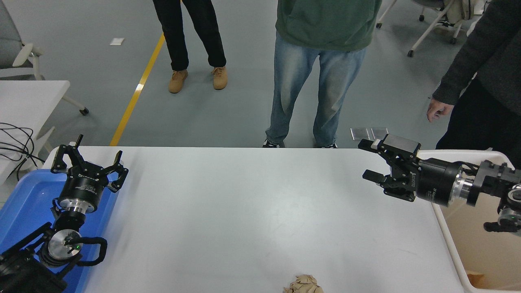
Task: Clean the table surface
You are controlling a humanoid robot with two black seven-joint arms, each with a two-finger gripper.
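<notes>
The table surface is a wide white top filling the lower part of the head view. A crumpled ball of brown paper lies at its near edge, partly cut off by the picture's bottom. My right gripper reaches in from the right over the table's far right corner, open and pointing left, holding nothing. My left gripper is parked at the lower left over the blue tray, open and holding nothing.
A blue tray sits at the table's left end. A beige bin stands against its right end. Three people stand at the far side; one person's hand hangs near the bin. A smaller white table is at far left.
</notes>
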